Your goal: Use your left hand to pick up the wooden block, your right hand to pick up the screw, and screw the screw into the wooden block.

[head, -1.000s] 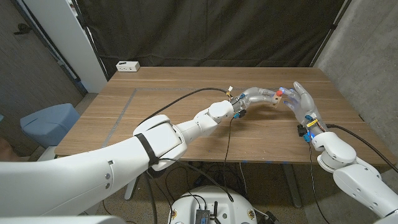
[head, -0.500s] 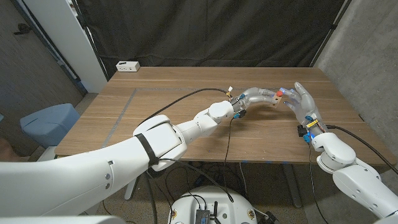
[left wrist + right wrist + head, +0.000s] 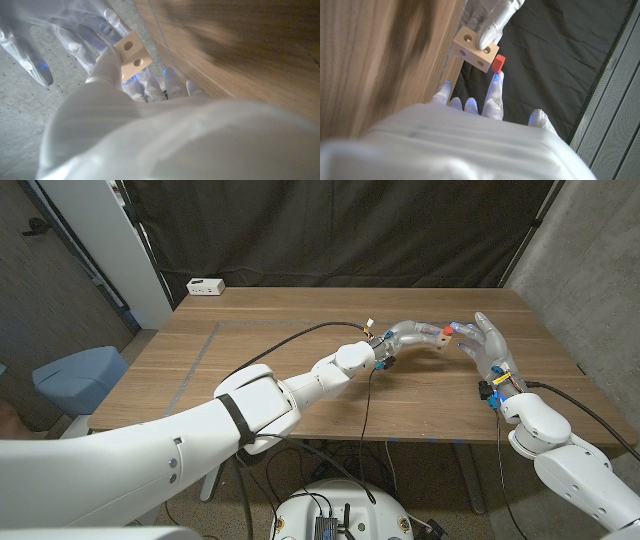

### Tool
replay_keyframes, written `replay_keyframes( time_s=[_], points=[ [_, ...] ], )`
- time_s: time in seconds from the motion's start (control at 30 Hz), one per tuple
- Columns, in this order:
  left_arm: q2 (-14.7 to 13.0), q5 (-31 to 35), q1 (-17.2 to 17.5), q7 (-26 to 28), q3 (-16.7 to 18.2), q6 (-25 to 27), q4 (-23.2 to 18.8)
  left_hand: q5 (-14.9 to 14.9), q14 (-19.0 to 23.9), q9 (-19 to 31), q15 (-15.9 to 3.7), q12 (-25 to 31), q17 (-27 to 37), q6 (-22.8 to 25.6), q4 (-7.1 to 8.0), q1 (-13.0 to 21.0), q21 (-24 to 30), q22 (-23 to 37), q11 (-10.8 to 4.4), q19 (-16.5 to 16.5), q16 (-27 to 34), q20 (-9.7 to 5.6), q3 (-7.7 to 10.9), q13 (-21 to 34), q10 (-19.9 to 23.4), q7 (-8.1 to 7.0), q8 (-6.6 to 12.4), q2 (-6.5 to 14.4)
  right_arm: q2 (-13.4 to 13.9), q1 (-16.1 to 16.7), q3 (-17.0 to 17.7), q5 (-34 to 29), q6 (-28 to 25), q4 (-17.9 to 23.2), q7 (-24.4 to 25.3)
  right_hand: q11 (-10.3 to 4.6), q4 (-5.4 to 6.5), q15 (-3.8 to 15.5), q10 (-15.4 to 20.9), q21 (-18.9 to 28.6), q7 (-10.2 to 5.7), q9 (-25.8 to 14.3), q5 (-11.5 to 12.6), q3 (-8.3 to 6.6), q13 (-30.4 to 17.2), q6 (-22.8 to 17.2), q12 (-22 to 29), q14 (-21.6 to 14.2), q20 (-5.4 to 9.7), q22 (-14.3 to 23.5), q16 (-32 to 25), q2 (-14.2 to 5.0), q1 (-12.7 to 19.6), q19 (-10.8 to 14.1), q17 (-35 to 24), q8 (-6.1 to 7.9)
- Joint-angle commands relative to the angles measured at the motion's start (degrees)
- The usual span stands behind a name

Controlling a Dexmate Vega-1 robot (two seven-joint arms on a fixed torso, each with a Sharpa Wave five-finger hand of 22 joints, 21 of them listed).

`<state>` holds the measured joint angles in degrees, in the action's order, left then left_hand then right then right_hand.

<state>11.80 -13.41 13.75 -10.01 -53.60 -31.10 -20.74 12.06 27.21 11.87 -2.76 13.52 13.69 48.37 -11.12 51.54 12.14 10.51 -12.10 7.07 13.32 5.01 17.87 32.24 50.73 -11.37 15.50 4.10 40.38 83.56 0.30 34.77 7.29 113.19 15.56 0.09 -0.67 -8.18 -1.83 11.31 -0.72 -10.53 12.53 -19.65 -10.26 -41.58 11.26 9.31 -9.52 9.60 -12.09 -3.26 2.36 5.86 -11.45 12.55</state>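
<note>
The left hand's fingers (image 3: 490, 22) pinch the wooden block (image 3: 474, 49), a pale cube with round holes in its faces, and hold it up off the table (image 3: 300, 320) over its right half. The left hand (image 3: 415, 336) itself reaches across from the left, its arm trailing a black cable (image 3: 290, 340). Against the block's face at about 4 o'clock in the right wrist view sits the red screw (image 3: 498, 63), with the right hand's fingertips (image 3: 494, 85) touching it from below; in the head view the red head shows between the two hands. The right hand (image 3: 490, 345) stands just beside the block at 3 o'clock, its other fingers spread upward, so it only touches the screw while staying mostly splayed. Compared with a second ago, the right hand has shifted slightly, its fingers a little more closed, and the screw's red head sits about where it was; the block and left hand have barely moved. A white box (image 3: 206, 286) lies at the table's far left corner.
</note>
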Motion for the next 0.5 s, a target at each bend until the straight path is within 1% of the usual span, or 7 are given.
replay_keyframes(
  time_s=[0.03,0.5],
  points=[
    [0.2,-0.3,-0.4,0.2,-0.1,1.5,0.0,0.3,0.5,0.2,-5.33,0.9,0.3,4.5,2.46,-1.1,0.0,0.2,-0.16,0.5,0.0,0.08,2.52,0.3,0.5,1.88,0.27,2.2,-0.1,-0.3,0.0,0.0,-0.7,0.1,0.5,0.02,-0.20,-0.06,0.3,0.1,0.08,-0.1,0.4,-0.20,-0.1,-0.8,0.6,-0.2,0.04,0.2,-0.2,-0.32,0.3,0.3,0.0,0.57],
    [0.4,-0.3,-0.5,0.6,-0.4,1.8,0.0,0.3,0.5,0.2,-5.29,0.9,0.3,4.4,2.44,-1.0,0.0,0.2,-0.17,0.5,0.0,0.08,2.57,0.3,0.5,1.83,0.22,2.3,-0.2,0.4,0.4,0.2,-0.6,0.2,0.6,0.36,-0.27,-0.04,0.8,0.1,0.61,-0.1,0.4,-0.23,-0.1,-1.7,0.5,-0.4,0.07,0.2,-0.1,-0.34,0.4,0.6,0.1,0.56]
  ],
)
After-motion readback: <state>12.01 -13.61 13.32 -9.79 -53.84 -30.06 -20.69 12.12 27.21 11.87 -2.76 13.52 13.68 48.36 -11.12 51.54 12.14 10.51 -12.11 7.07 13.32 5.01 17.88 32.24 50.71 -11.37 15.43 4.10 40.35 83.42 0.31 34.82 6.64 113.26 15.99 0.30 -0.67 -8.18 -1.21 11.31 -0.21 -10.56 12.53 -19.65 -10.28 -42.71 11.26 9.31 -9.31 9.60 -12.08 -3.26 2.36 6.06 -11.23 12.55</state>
